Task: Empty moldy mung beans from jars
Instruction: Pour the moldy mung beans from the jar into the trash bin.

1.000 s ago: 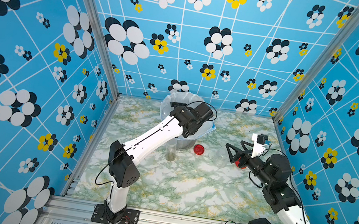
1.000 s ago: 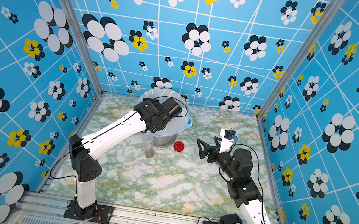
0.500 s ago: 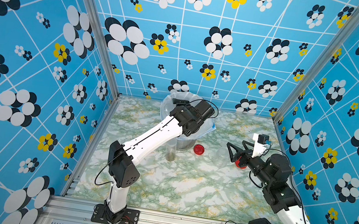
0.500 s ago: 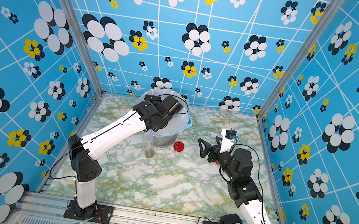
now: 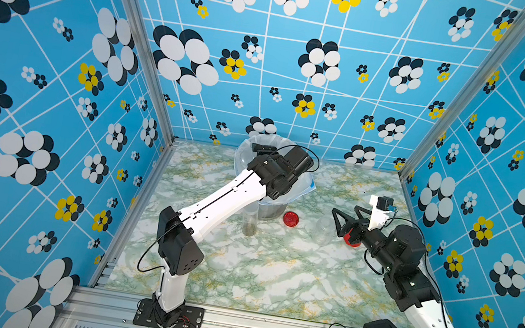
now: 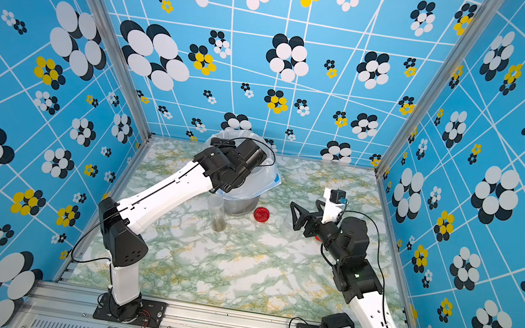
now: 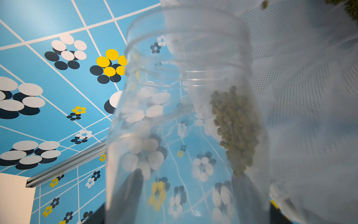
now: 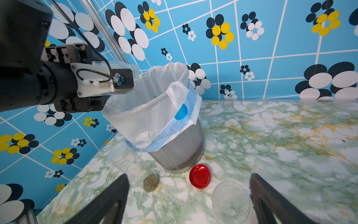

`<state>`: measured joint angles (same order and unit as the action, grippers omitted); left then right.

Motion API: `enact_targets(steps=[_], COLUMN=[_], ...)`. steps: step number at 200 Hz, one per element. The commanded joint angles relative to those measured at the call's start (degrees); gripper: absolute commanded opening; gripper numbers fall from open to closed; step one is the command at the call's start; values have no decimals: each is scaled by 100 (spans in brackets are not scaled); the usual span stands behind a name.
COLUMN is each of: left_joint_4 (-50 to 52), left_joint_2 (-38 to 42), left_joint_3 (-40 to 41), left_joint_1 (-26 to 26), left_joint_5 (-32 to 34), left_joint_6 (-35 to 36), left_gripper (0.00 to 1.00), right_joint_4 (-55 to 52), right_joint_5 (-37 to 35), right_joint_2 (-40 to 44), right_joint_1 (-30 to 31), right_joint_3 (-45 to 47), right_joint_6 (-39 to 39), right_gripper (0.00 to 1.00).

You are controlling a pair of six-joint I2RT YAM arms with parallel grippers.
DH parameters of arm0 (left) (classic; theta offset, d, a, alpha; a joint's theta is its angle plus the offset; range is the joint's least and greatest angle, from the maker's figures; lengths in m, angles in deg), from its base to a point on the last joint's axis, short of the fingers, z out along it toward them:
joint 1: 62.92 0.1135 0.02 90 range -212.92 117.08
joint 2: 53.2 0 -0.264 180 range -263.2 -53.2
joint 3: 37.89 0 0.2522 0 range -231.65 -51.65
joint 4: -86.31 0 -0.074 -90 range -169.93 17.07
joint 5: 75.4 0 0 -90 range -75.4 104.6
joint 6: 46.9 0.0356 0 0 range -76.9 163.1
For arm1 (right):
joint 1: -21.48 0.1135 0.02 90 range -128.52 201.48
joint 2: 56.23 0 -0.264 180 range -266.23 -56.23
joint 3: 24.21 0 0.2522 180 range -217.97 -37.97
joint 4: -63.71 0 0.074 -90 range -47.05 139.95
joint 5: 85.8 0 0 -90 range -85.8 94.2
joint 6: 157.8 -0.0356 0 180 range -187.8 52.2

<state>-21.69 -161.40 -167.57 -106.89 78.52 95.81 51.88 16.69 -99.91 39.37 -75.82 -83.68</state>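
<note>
Almost nothing has moved: the left end effector grips an open jar tilted over the lined bin, mung beans along its wall; the right end effector stands wide above the desk.

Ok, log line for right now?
left pincer: shut on open jar, tipped over bin | mung beans: some left inside | right pincer: open, empty | slim jar: lidded, on table
</note>
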Motion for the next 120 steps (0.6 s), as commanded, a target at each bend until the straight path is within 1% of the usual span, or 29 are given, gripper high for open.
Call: enact_targets(steps=[1, 36, 57, 84, 113, 120], left_joint_4=[30, 218, 580, 1212, 1536, 1605], left_joint_2=[201, 368, 370, 357, 260, 231], left_joint_3=[35, -46, -205, -507, -392, -342], left_joint_1=[-55, -85, -88, -85, -20, -3], left_joint_5=[107, -86, -372, -1052, -1162, -1222], left_joint_6=[-113, -326, -704, -1360, -1523, -1716], left_gripper=[69, 69, 69, 69, 69, 69], right_joint_4=[-35, -35, -34, -42, -37, -35], right_joint_5=[-54, -72, -80, -97, -115, -115], right_joint_2=[-2, 3, 0, 10, 9, 15], right_joint_1=[39, 37, 39, 39, 37, 37], right_joint_3=[111, 111, 127, 130, 152, 152], right_joint_6=[-75, -75, -83, -77, -82, -95], right_gripper=[99, 99, 99, 99, 99, 99])
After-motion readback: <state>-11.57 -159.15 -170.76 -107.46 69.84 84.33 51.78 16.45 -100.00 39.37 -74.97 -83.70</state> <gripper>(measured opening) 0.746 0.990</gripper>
